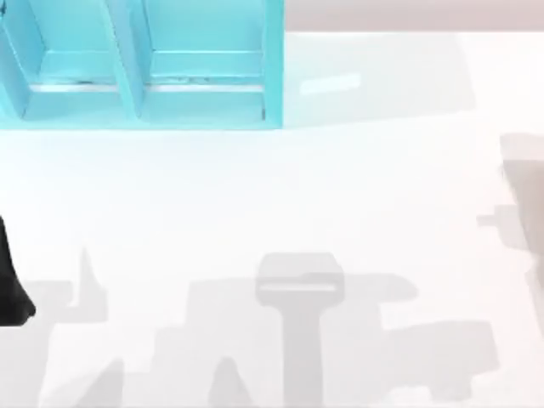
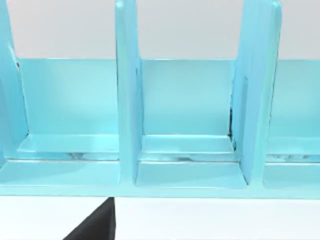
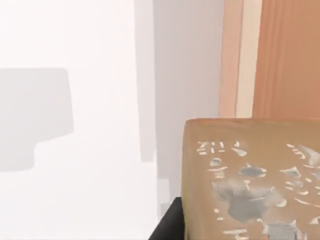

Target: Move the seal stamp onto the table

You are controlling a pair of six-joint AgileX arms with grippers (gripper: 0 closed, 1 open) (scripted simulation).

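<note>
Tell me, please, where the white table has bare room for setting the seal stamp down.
The table lies bare from the front of the turquoise shelf unit across to the top view's right edge, crossed only by shadows. The back left is crowded by the shelf unit. The seal stamp sits close in the right wrist view; the left arm waits at the left edge.

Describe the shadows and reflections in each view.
Top view: grey arm-shaped shadows on the white table, with a pale sheen right of the shelf unit. Left wrist view: glossy streaks along the shelf floors. Right wrist view: soft grey shadows on the table beside the seal stamp.
</note>
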